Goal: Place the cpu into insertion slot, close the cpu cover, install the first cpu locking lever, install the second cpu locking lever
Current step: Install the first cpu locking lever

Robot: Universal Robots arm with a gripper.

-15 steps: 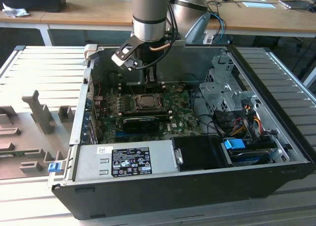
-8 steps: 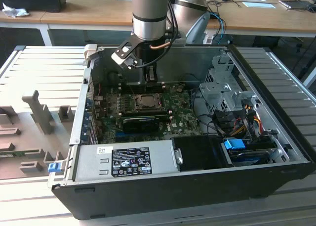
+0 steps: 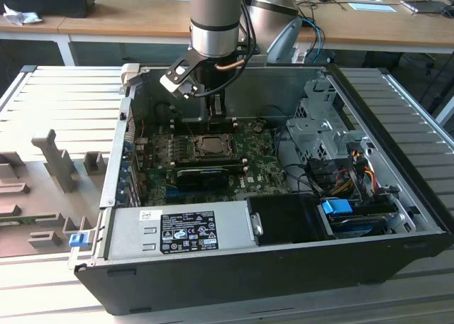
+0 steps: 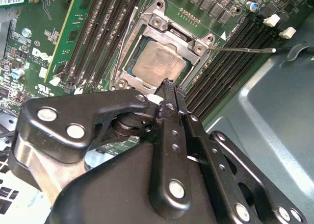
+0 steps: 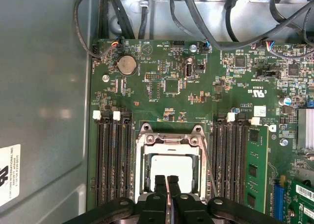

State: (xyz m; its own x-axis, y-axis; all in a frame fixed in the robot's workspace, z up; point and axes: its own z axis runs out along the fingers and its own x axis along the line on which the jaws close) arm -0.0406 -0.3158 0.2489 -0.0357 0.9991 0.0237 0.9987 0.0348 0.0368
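Open computer case on a slatted bench — the gripper, its fingers nearly closed, hangs just above the cpu, seated beneath the flat-lying cpu cover; the free locking lever likely wants a slow, square push under its hook.

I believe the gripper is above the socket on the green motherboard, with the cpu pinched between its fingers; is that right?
Not quite. The gripper is above the socket on the green motherboard, but its fingers do not hold the cpu: both wrist views show the cpu lying in the socket, framed by the cpu cover.
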